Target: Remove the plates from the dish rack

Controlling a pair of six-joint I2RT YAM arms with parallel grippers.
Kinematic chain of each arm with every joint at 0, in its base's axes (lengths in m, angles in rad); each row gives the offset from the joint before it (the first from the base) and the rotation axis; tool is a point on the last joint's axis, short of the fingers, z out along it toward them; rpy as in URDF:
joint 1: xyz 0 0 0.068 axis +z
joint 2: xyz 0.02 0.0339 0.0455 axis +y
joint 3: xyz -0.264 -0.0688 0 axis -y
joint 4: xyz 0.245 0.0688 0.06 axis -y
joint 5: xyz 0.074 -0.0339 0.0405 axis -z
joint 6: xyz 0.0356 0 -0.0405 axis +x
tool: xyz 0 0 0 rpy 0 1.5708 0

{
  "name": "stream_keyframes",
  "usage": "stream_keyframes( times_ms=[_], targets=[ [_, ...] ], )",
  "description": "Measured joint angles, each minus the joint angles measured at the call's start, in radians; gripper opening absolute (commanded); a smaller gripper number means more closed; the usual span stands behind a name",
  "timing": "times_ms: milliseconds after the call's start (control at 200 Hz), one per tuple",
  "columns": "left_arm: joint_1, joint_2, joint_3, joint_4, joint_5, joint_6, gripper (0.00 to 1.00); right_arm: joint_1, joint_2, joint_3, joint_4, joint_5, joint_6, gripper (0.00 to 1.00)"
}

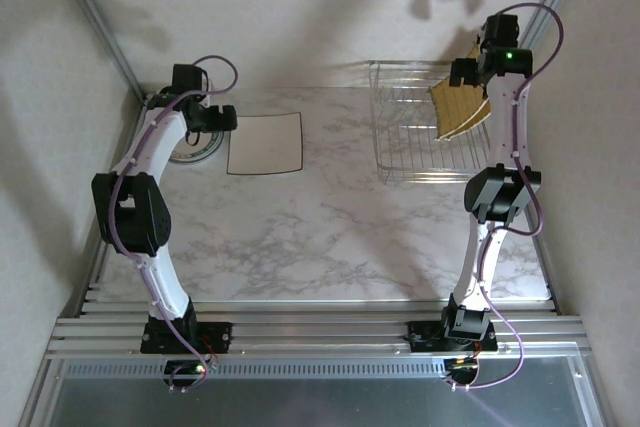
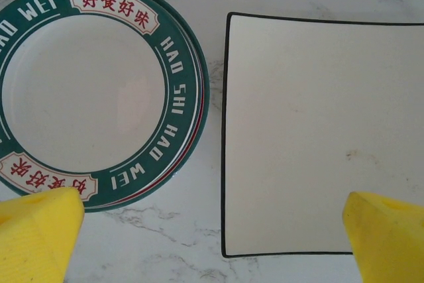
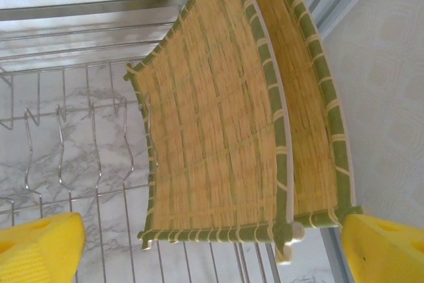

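Note:
Two square yellow plates with a woven pattern and green rims lean upright at the right end of the wire dish rack (image 1: pixel 405 137), the nearer plate (image 3: pixel 218 117) in front of the other plate (image 3: pixel 308 97). My right gripper (image 3: pixel 212 250) hovers open by their top edges, its yellow fingers (image 3: pixel 40 246) spread wide. On the table at far left lie a round white plate with a green lettered rim (image 2: pixel 86 91), seemingly on top of another, and a flat white square plate (image 2: pixel 318 137) with a thin black edge. My left gripper (image 2: pixel 212 243) hangs open above the gap between them, holding nothing.
The rack's left slots (image 3: pixel 66 144) stand bare over the marble tabletop (image 1: pixel 330 237). A wall runs close behind the rack and along the right side (image 3: pixel 391 64). Metal frame rails (image 1: pixel 310 327) cross the near edge by the arm bases.

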Motion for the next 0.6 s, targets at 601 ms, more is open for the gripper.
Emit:
stream_keyframes(
  times_ms=[601],
  targets=[
    [0.006,0.078,0.087,-0.003,0.018,0.007,1.0,-0.004,0.111,0.053,0.056,0.025,0.002,0.93]
  ],
)
